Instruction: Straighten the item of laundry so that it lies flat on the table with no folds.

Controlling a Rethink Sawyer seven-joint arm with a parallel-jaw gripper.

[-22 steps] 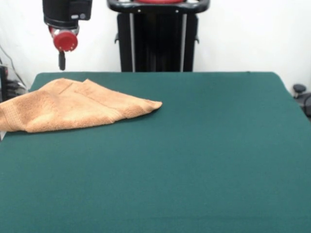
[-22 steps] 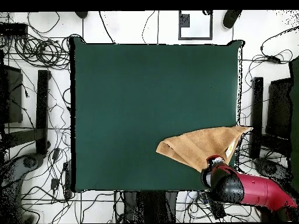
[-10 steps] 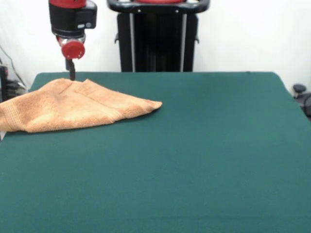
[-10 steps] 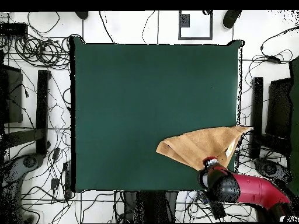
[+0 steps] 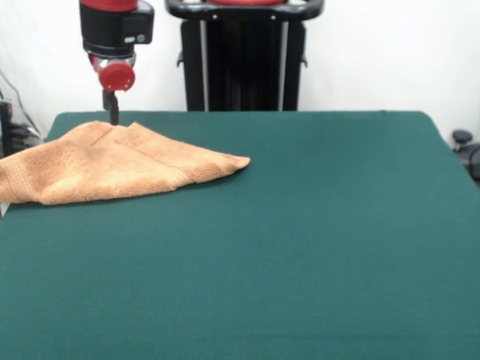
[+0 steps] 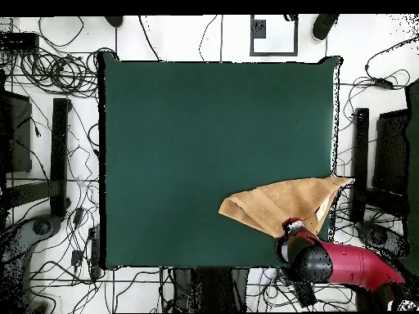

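Near the dark green felt table's (image 5: 315,225) corner, the orange-tan terry towel (image 5: 112,165) lies folded, unstraightened; the red-and-black gripper (image 5: 113,112) hovers above, its state indiscernible.

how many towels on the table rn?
1. The towel lies folded over itself at one corner of the table, by the robot's side, one end hanging past the table's edge. The gripper is right at its far edge. No others show.

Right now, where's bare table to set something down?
Nearly all the table is bare felt: everything from the towel across to the opposite edges. Only one corner is crowded, where the folded towel overhangs the edge and the gripper stands at its far fold.
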